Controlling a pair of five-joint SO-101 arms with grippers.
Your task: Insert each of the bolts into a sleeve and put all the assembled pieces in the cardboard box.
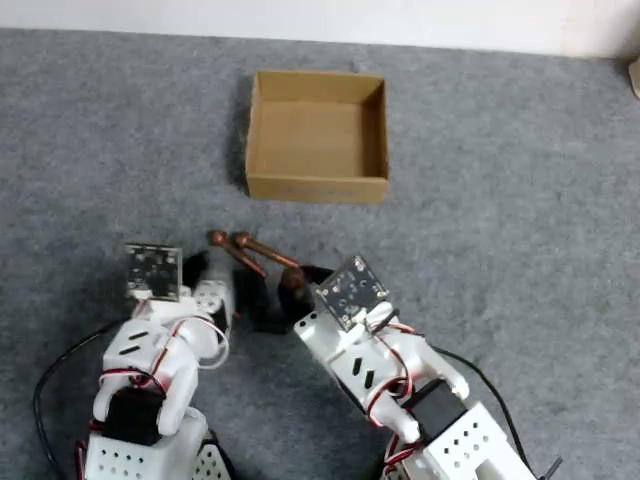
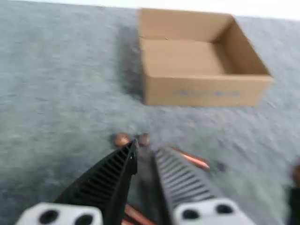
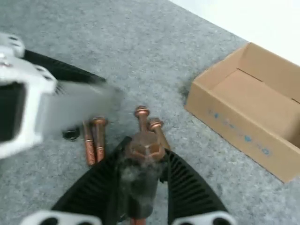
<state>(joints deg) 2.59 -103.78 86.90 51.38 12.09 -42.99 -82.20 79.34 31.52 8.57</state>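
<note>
Right gripper (image 3: 145,157) clamped a bolt (image 3: 146,149), left gripper (image 2: 146,149) stood narrowly parted; cardboard box (image 2: 206,91) at twelve o'clock bore unreadable blue print

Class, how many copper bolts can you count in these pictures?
5 bolts: one gripped in the right pincer, two just beyond it, two side by side near the left pincer. Others may be hidden.
</note>
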